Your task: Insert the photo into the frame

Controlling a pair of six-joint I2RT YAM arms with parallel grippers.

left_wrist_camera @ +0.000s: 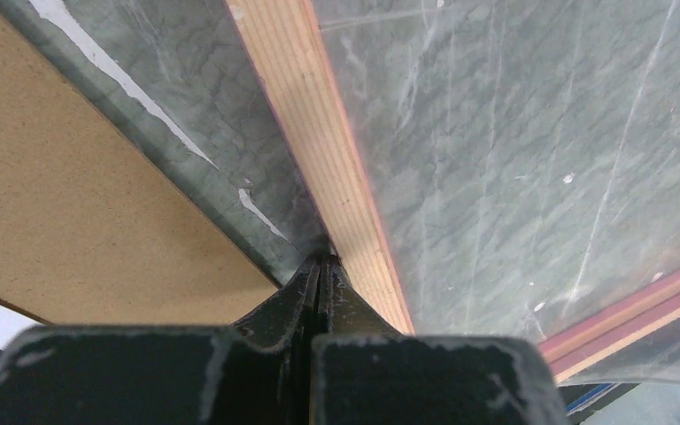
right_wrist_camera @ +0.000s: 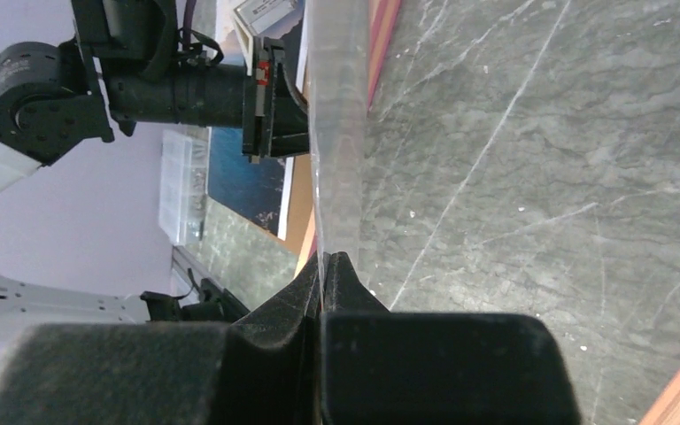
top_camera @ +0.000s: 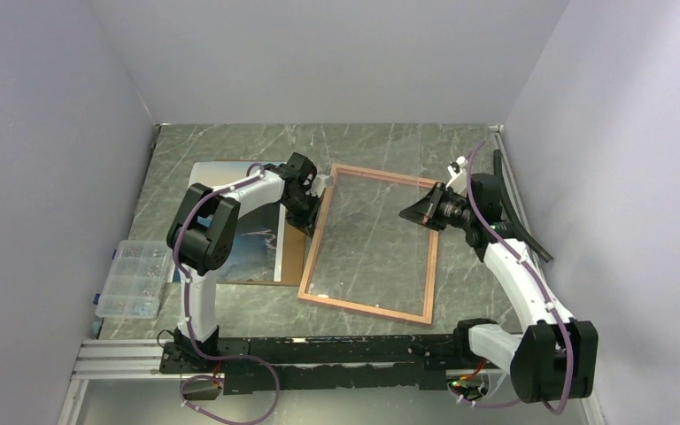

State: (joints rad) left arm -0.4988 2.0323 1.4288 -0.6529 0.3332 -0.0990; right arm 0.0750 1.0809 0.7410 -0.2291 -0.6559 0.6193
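1. Plastic organiser box (top_camera: 130,279): stands at the left edge of the table (top_camera: 248,310), well apart from the work. It takes no part in the coming move.
2. Photo (top_camera: 257,252): lies picture side up on the brown backing board (top_camera: 292,257), left of the frame and partly hidden under the left arm. Its long axis runs near to far, roughly parallel to the frame's long sides.
3. Left gripper (top_camera: 312,205): fingers pressed together with no gap showing. In the left wrist view the tips touch the outer edge of the frame's left rail. The photo lies just beside this gripper, to its left and behind its fingertips, which point right. This arm is judged the nearer one to the photo.
4. Frame (top_camera: 365,308): lies right of the left gripper, wood-brown back uppermost, with the marble showing through the clear pane.
5. Right gripper (top_camera: 423,212): closed on the clear pane, held up over the frame's opening. The right wrist view shows a clear edge running between its fingers. The photo lies well apart from it, beyond the frame's left rail.
6. Judgement: the photo must travel rightward, long axis unchanged, to sit inside the frame opening.
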